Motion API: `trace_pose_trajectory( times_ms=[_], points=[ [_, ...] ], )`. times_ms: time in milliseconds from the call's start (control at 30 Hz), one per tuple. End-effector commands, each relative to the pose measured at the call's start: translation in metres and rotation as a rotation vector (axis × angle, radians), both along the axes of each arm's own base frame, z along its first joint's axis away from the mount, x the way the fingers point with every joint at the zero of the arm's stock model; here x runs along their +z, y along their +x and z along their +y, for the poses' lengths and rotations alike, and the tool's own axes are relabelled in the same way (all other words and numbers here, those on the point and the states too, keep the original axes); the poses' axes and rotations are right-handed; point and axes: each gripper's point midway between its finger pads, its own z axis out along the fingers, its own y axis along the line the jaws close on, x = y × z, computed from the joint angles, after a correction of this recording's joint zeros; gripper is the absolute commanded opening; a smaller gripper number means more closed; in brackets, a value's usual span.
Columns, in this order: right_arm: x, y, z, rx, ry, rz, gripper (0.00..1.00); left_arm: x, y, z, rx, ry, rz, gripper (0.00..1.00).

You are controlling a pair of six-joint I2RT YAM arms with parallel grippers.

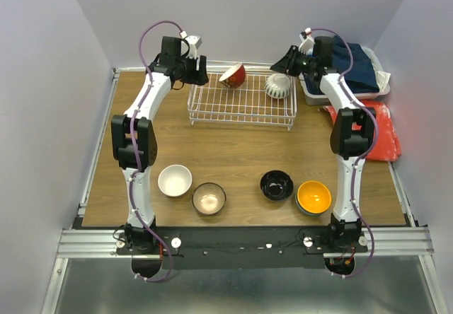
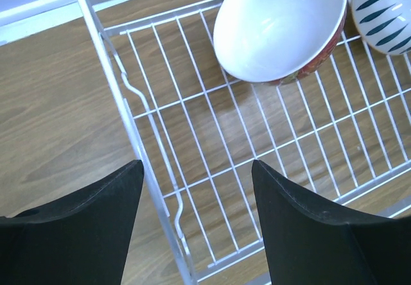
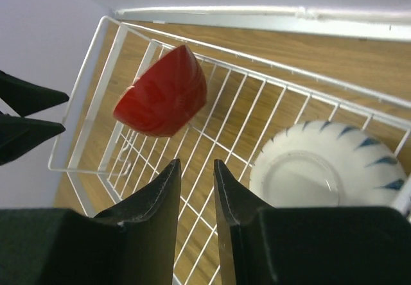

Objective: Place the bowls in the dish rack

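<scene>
The left arm reaches far. The left gripper [image 2: 196,166] hangs over the left side of the dish rack [image 1: 242,105], fingers spread wide and holding nothing. Its camera shows the white inside of the red bowl [image 1: 233,75], tipped at the rack's far edge. The right wrist camera shows its red outside. The striped bowl [image 3: 324,172] sits upside down in the far right corner. The right gripper [image 3: 196,164] hangs there, fingers a thin gap apart and holding nothing. Only the top view shows the near row: white bowl [image 1: 174,180], brown bowl [image 1: 209,198], black bowl [image 1: 276,184], orange bowl [image 1: 313,196].
</scene>
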Motion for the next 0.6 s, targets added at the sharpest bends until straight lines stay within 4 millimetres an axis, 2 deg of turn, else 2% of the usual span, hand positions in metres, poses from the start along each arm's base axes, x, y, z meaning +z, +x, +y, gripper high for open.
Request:
trace_pose_trajectory(
  times_ms=[0,133,167,233,267,333,367,400,433,567],
  points=[
    [0.062,-0.003,0.016,0.138,-0.182,-0.302,0.38,0.017,0.007,-0.011,-0.015,-0.016,-0.054,0.77],
    [0.072,-0.005,0.035,0.218,-0.325,-0.444,0.41,0.021,0.007,-0.004,0.008,-0.006,-0.059,0.78],
    [0.069,-0.012,0.046,0.251,-0.345,-0.451,0.42,0.024,0.006,-0.004,0.007,-0.008,-0.062,0.78],
    [0.066,-0.015,0.056,0.315,-0.443,-0.536,0.43,0.025,0.004,-0.002,0.009,-0.007,-0.064,0.78],
    [0.059,-0.027,0.071,0.370,-0.478,-0.540,0.43,0.026,0.002,-0.001,0.013,-0.009,-0.062,0.78],
    [0.041,-0.036,0.080,0.453,-0.585,-0.598,0.43,0.028,0.000,0.000,0.016,-0.012,-0.067,0.78],
    [0.031,-0.049,0.092,0.504,-0.616,-0.590,0.43,0.029,-0.004,0.001,0.017,-0.017,-0.065,0.78],
    [0.025,-0.052,0.096,0.539,-0.661,-0.619,0.43,0.032,-0.003,0.001,0.022,-0.025,-0.080,0.78],
    [0.010,-0.057,0.097,0.551,-0.696,-0.587,0.43,0.034,-0.004,0.002,0.024,-0.027,-0.088,0.78],
    [-0.011,-0.070,0.107,0.586,-0.753,-0.550,0.44,0.042,-0.010,0.006,0.035,-0.035,-0.109,0.78]
  ],
)
